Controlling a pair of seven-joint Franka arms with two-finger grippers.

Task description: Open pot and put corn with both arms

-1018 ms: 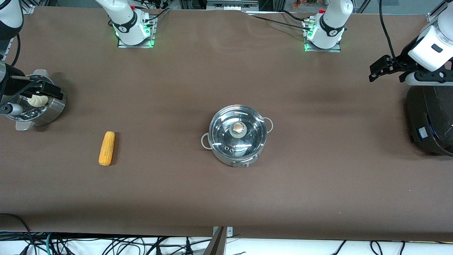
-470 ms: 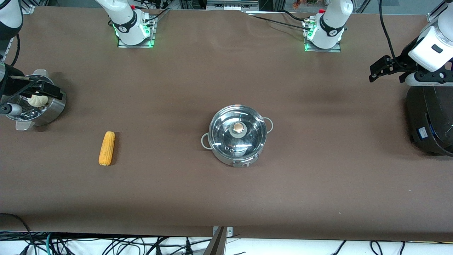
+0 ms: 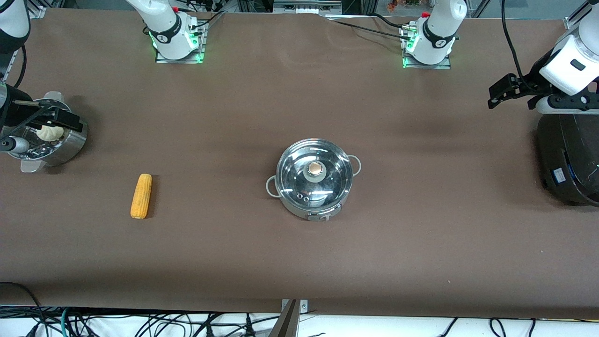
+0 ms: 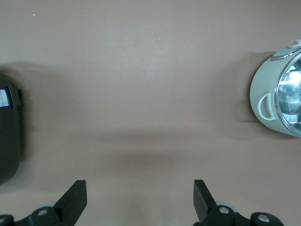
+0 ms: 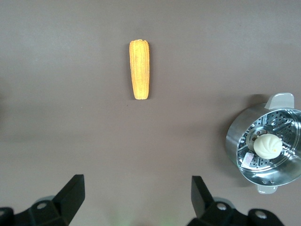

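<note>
The steel pot (image 3: 314,180) stands mid-table with its glass lid and tan knob (image 3: 315,167) on; its edge also shows in the left wrist view (image 4: 277,96). The yellow corn cob (image 3: 141,195) lies on the table toward the right arm's end, and also shows in the right wrist view (image 5: 140,75). My right gripper (image 3: 70,122) is open and empty over the steamer basket; its open jaws show in its wrist view (image 5: 136,197). My left gripper (image 3: 497,93) is open and empty in the air beside the black cooker, well away from the pot; its wrist view (image 4: 139,200) shows bare table between the fingers.
A steel steamer basket (image 3: 70,145) holding a white bun (image 3: 50,133) sits at the right arm's end, farther from the front camera than the corn. A large black cooker (image 3: 568,159) sits at the left arm's end. The arm bases (image 3: 175,35) stand along the table's farthest edge.
</note>
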